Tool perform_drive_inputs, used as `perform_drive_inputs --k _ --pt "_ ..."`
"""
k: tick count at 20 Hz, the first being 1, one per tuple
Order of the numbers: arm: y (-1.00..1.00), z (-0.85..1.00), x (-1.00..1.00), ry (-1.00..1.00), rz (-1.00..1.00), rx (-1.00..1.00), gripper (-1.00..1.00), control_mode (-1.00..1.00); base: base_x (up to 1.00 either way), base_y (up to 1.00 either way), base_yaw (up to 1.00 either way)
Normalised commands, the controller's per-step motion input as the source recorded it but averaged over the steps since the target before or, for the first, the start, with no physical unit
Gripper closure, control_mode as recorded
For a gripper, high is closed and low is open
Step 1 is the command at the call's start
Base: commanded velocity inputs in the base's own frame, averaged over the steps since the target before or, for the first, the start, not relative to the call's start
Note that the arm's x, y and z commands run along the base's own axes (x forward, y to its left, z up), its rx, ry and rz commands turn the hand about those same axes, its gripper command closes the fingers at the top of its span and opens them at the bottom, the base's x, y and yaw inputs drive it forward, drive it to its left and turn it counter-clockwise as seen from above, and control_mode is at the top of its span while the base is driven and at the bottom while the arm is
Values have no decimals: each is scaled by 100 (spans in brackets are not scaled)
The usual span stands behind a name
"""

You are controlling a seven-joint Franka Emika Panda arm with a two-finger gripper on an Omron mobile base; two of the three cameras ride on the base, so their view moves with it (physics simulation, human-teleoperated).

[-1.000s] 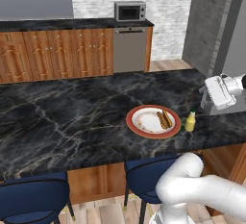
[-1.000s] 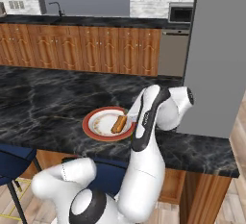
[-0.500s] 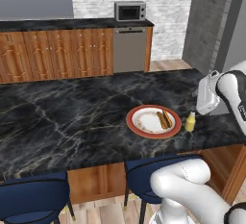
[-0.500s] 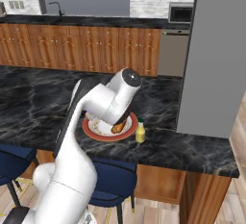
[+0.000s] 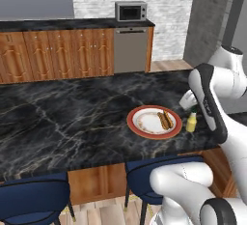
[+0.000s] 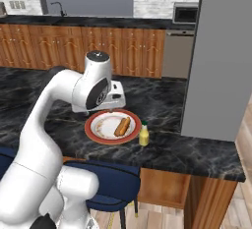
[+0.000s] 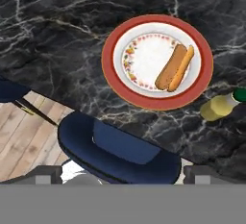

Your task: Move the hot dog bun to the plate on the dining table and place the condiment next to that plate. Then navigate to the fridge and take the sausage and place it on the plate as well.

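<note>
Table (image 5: 62, 118), black marble with white veins, fills the middle of both base views; fridge (image 6: 226, 56), a tall grey slab, takes the right of the right base view. Arm (image 6: 59, 105) crosses the left of that view, and the gripper (image 6: 117, 94) sits just above the plate's upper left rim, jaws spread wide with nothing in them.

Plate (image 7: 157, 60), red-orange rim with white centre, lies centre-right near the table's front edge in the left base view and upper centre in the hand view. Bun (image 7: 175, 67) rests on the plate's right half, so that step looks done. Condiment (image 7: 222, 105) stands just beside the plate's right rim, apart from it, so it looks placed too. Blue chair (image 7: 120, 148) sits below the table edge in the hand view.

Sausage is left to fetch, and the fridge is shut. It is likely light, fairly firm, smooth and round, so it may roll or slip; best pinched across its middle. Bun is soft and would crush under a hard squeeze.

Writing: the bottle's pale label is too small to read, and the small floral print on the plate's inner left edge carries no text.
</note>
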Motion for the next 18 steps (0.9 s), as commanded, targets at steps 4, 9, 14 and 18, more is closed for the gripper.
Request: perform_drive_inputs --k 4,9,14,18 --pt "0 -3 -40 11 -54 0 -100 -100 0 0 0" --pt "0 -4 -32 0 -17 -1 -100 -100 0 0 0" --pt "0 -2 -7 0 -1 0 -100 100 -72 3 -4" --pt "0 0 0 0 0 0 -100 100 -97 71 8"
